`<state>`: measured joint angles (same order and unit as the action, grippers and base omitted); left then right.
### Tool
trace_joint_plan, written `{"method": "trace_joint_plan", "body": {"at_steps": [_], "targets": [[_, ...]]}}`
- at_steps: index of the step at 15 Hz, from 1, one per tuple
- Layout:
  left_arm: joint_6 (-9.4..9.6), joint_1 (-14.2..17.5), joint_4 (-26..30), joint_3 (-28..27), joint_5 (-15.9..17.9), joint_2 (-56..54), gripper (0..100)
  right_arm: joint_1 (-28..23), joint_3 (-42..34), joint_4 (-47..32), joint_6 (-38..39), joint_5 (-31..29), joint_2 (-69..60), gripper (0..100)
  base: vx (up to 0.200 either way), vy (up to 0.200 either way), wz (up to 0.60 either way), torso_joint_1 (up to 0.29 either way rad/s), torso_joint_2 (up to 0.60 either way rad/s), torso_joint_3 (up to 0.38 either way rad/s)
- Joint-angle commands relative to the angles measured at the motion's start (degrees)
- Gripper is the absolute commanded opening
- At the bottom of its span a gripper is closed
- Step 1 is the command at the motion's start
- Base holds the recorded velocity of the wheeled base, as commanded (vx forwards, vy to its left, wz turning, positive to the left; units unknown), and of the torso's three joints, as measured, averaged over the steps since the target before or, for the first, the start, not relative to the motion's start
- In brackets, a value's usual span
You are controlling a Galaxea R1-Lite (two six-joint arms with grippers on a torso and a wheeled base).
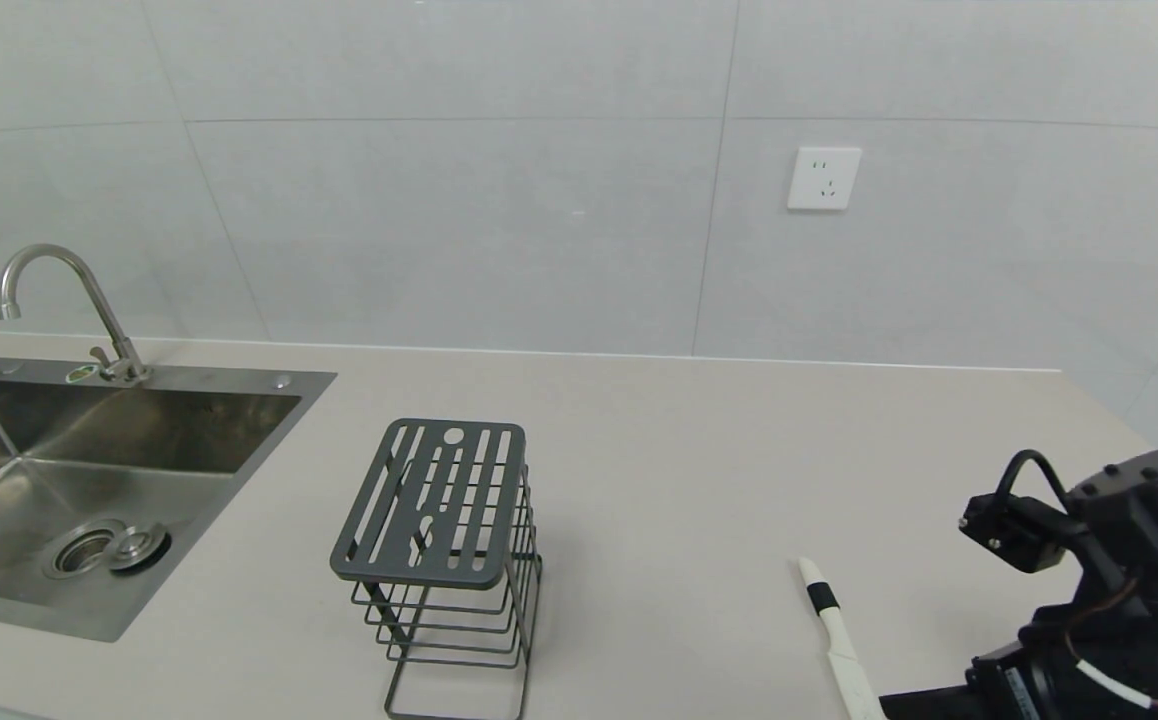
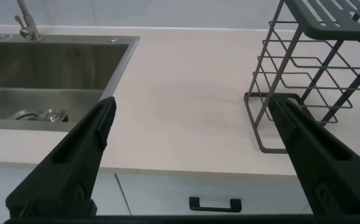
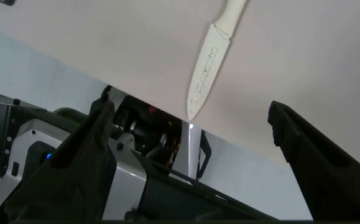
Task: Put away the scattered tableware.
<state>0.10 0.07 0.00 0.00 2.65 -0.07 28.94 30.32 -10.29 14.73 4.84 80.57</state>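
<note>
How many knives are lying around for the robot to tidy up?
1. A white knife lies on the countertop, to the right of the wire rack, with its tip at the front edge. More could lie outside the views.

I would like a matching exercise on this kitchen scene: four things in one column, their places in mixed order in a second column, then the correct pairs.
Things
1. white knife with a black-banded handle
2. dark grey wire rack with a slotted top
3. stainless steel sink
4. white wall socket

Places
A. on the tiled wall, above the counter
B. set into the counter, robot's left
C. standing in the middle of the counter
D. lying at the counter's front edge, robot's right

Pairs: 1-D, 2-C, 3-B, 4-A
</note>
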Motion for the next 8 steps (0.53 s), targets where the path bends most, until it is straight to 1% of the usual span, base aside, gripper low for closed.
{"method": "trace_joint_plan", "body": {"at_steps": [1, 3, 4, 5, 6, 8], "targets": [[-0.01, 0.01, 0.0, 0.0, -0.01, 0.07, 100, 3.23, 0.0, 1.5, 1.97, -0.8, 6.36, 100, 0.0, 0.0, 0.0, 0.0, 0.0, 0.0], [-0.01, 0.01, 0.0, 0.0, -0.01, 0.07, 100, 6.3, 0.0, 6.16, 6.02, -2.03, 9.96, 100, 0.0, 0.0, 0.0, 0.0, 0.0, 0.0], [-0.01, 0.01, -0.09, 0.0, -0.01, 0.07, 100, 8.33, -0.08, 8.62, 8.04, -7.48, 13.56, 100, 0.0, 0.0, 0.0, 0.0, 0.0, 0.0], [-0.01, 0.01, -0.09, 0.0, -0.01, 0.07, 100, 8.33, -0.08, 8.62, 8.04, -7.48, 13.56, 100, 0.0, 0.0, 0.0, 0.0, 0.0, 0.0], [-0.01, 0.01, -0.09, 0.0, -0.01, 0.07, 100, 9.2, -0.26, 9.32, 8.04, -10.99, 16.82, 100, 0.0, 0.0, 0.0, 0.0, 0.0, 0.0], [-0.01, -0.07, -0.09, 0.0, -0.01, 0.07, 100, 9.56, -0.35, 9.32, 8.04, -11.78, 18.05, 100, 0.0, 0.0, 0.0, 0.0, 0.0, 0.0]]}}
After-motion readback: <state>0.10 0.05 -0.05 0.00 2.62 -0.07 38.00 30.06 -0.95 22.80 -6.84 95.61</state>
